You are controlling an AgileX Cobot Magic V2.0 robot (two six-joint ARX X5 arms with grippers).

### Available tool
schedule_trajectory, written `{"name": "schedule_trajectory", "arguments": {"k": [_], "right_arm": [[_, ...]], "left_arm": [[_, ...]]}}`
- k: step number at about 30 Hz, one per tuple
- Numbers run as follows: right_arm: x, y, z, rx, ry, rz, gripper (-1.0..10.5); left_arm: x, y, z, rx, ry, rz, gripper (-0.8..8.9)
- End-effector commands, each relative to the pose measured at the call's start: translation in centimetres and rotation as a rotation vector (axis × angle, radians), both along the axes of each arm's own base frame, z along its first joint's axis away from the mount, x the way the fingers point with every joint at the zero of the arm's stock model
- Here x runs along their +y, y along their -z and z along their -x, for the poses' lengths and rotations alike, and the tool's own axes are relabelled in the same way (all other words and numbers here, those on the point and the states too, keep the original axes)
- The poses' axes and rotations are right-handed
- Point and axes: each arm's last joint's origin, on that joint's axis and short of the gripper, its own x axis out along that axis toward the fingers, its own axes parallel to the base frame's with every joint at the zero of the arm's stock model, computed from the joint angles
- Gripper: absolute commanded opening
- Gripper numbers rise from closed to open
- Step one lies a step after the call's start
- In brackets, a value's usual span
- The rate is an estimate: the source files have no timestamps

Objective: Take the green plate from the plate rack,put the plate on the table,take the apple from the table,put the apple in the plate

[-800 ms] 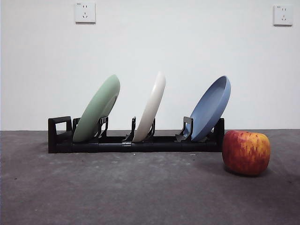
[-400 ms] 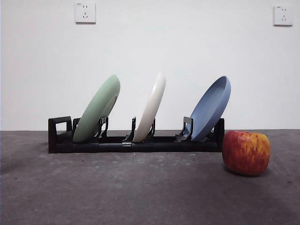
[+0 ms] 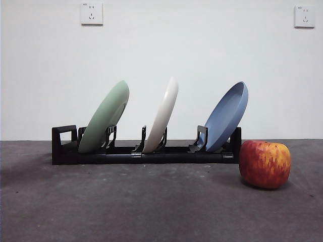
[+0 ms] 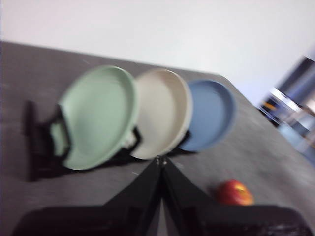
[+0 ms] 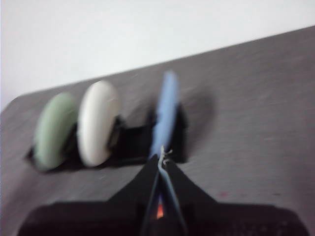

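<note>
Front view: the plate rack (image 3: pixel 144 151) lies across the middle of the frame on the table (image 3: pixel 126 206), holding 3 tilted plates. The green plate (image 3: pixel 104 123) stands in the leftmost slot, the cream plate (image 3: pixel 162 115) at centre, the blue plate (image 3: pixel 227 116) at right. The apple (image 3: pixel 265 164) rests on the table at lower right, just beside the rack's end. Neither arm appears here. Wrist views, both blurred: left gripper (image 4: pixel 161 164) and right gripper (image 5: pixel 161 158) hang above the table, jaws pressed together, grasping nothing.
</note>
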Motion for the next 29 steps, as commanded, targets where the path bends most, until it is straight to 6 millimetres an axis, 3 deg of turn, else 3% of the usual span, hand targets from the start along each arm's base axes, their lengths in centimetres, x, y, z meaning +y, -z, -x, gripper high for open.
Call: {"name": "schedule_trajectory", "arguments": {"k": [1,5,10,15,18,21,25,29], "right_arm": [[0.2,-2.1,-1.3,0.021,-0.124,-0.005,-0.2],[0.4,-4.0,-3.4,0.101,-0.251,-0.049,-0.2],[1.1,-4.9,-5.8,0.184,-0.314,-0.051,0.5],[1.9,-4.8,-7.7,0.231,-0.355,-0.047,3.1],[2.4,-4.5,-8.3,0.249,-0.369,-0.041,4.1],[2.9,-4.3,-8.7,0.261,-0.37,-0.026,4.2],[3.6,-4.1,-9.0,0.264,-0.389,-0.015,4.1],[4.3,-4.2,-9.3,0.25,-0.401,-0.008,4.1]], "left_arm": [[-0.2,-1.8,-1.2,0.031,0.092,-0.004,-0.04],[-0.8,-3.5,-3.2,0.103,0.197,-0.037,-0.04],[-1.7,-4.2,-4.8,0.201,0.274,-0.102,-0.04],[-2.4,-3.8,-6.0,0.237,0.311,-0.13,0.12],[-2.7,-3.6,-6.3,0.241,0.279,-0.162,1.77],[-2.8,-3.7,-6.5,0.229,0.229,-0.202,3.12],[-3.1,-4.0,-7.0,0.179,0.197,-0.205,3.15],[-3.8,-5.2,-9.4,0.172,0.168,-0.205,3.14]]}}
